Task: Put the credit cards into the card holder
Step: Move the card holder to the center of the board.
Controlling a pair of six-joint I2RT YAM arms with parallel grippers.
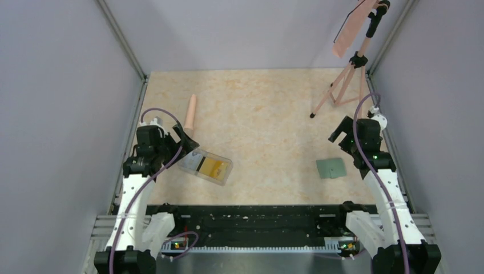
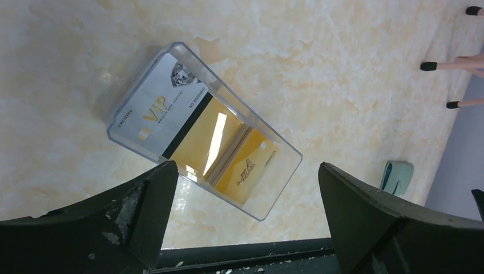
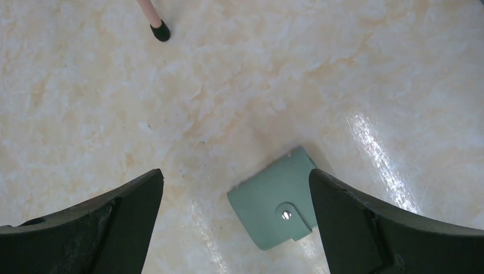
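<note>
The credit cards lie inside a clear rectangular plastic box (image 1: 206, 165) at the left of the table: a whitish "VIP" card (image 2: 153, 108) and yellow-orange cards (image 2: 234, 154). The card holder (image 1: 331, 168), a small green wallet with a snap tab, lies closed and flat at the right. It also shows in the right wrist view (image 3: 268, 205) and the left wrist view (image 2: 396, 177). My left gripper (image 1: 171, 136) is open and empty, hovering over the box's near-left side (image 2: 246, 168). My right gripper (image 1: 342, 130) is open and empty, above and just behind the wallet (image 3: 235, 174).
A pink tripod (image 1: 342, 85) holding a pink panel stands at the back right; one foot shows in the right wrist view (image 3: 160, 31). A pink stick (image 1: 191, 111) lies behind the box. A black rail (image 1: 251, 220) runs along the near edge. Grey walls enclose the table.
</note>
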